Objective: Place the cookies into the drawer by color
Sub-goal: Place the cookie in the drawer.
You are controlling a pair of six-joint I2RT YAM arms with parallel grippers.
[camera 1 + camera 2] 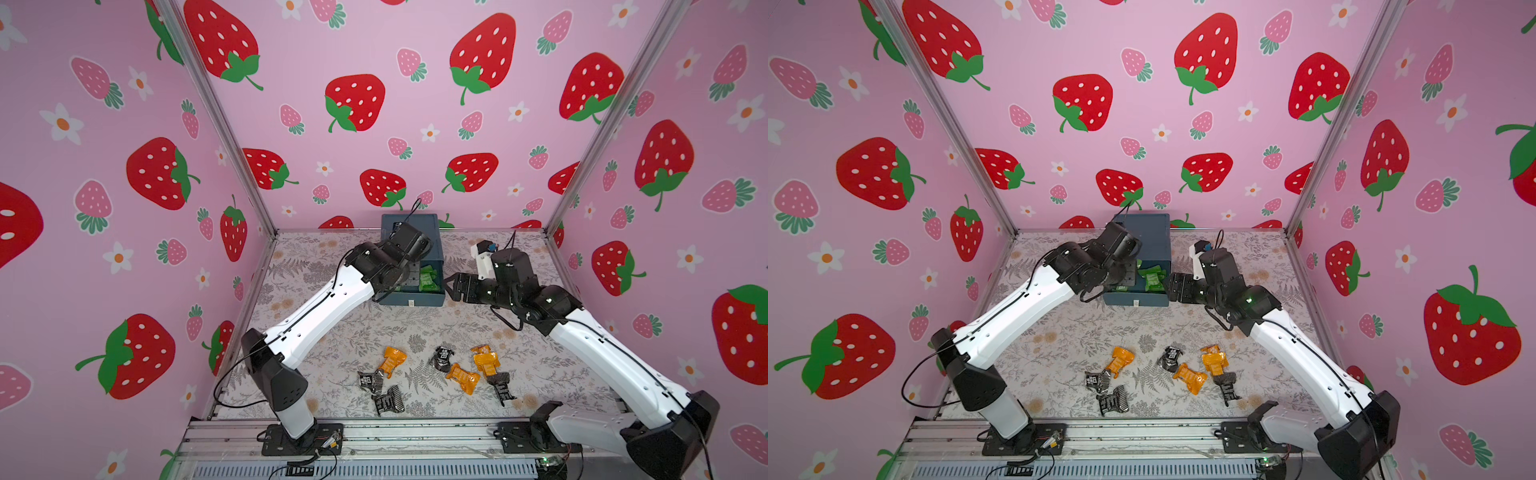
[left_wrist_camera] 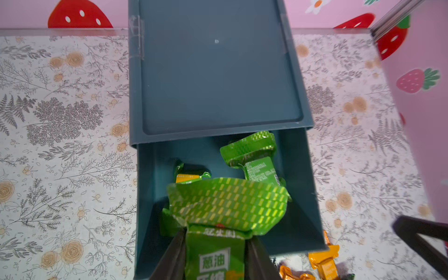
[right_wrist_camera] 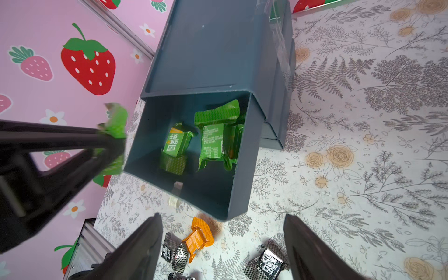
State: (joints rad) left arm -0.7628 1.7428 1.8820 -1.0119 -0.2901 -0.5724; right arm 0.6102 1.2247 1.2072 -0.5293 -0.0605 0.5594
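While left gripper [image 2: 215,236] pinches one green cookie [image 2: 228,203] at the drawer [image 2: 300,194], right gripper [image 3: 223,217] gapes empty.

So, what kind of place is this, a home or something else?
Probably a staged robot test booth, not a home: the left arm and right arm are bolted to a metal rail, strawberry-print panels stand in aluminium posts, and the floral tabletop carries a drawer unit and wrapped cookies.
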